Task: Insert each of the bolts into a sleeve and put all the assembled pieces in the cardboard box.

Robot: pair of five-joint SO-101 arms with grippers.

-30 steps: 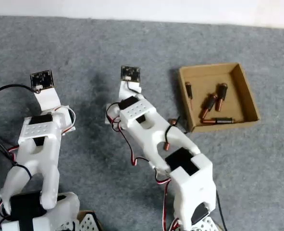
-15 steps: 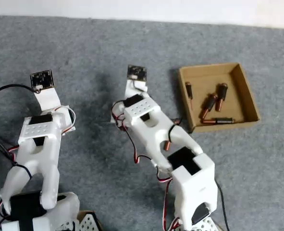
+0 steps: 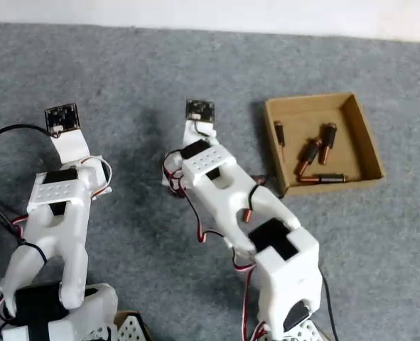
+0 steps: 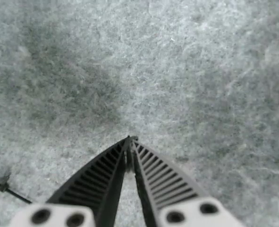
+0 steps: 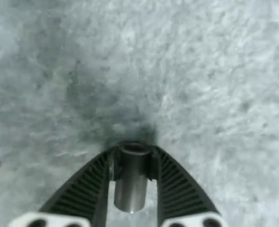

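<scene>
1. Between the fingers of your right gripper [image 5: 132, 147] a metal sleeve [image 5: 130, 182] sits clamped. It lies along the jaws with its open end at the fingertips, close over the grey carpet [image 5: 215, 71].
2. Your left gripper [image 4: 130, 140] hangs over the carpet, fingers pressed together.
3. Just beside the right arm, the cardboard box [image 3: 370, 145] holds what look like four assembled pieces [image 3: 315, 150].

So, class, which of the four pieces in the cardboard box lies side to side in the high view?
The piece along the cardboard box's lower wall in that view. The other three lie more up-and-down, higher in the box.
</scene>
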